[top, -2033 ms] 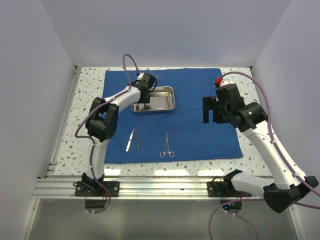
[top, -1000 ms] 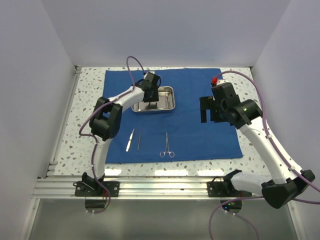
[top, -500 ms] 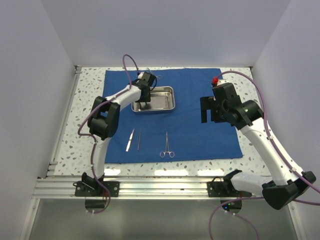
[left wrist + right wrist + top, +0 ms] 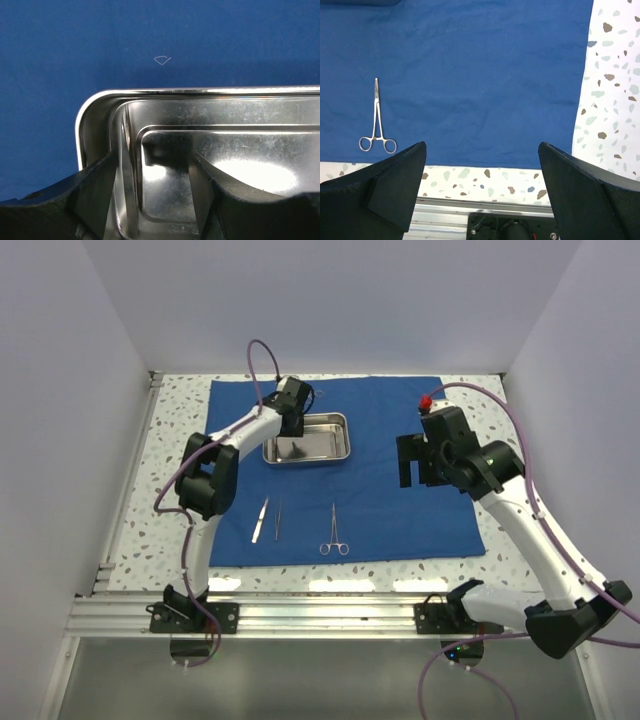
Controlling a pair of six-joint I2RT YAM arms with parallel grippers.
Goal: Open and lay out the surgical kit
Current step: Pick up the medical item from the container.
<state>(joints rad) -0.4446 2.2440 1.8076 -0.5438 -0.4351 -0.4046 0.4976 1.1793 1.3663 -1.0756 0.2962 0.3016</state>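
At the far left of the blue cloth (image 4: 400,510), the left fingers (image 4: 291,405) hang over the far-left corner of the steel tray (image 4: 335,445). They are parted and hold nothing. The wrist view looks down past them at the tray's rounded corner, one finger over the short left wall and the other over the tray floor. I cannot tell whether either touches the metal. The tray sits flat on the cloth with its long axis running left to right across the bench (image 4: 175,440), so its body stretches rightward and toward the arms from those fingers. This arm is plainly the nearer one to it.

Nearer the front edge lie the tweezers (image 4: 262,520), pointing away from the arms. Just right of them is a ring-handled clamp (image 4: 334,532), rings toward the front. Both are well apart from either arm.

Further right, the right fingers (image 4: 415,462) hover above bare cloth, spread wide and empty.

A second ago the left fingers were down over the tray's middle; they have since drawn back up to that far corner. The right arm has barely moved, and the instruments have not shifted
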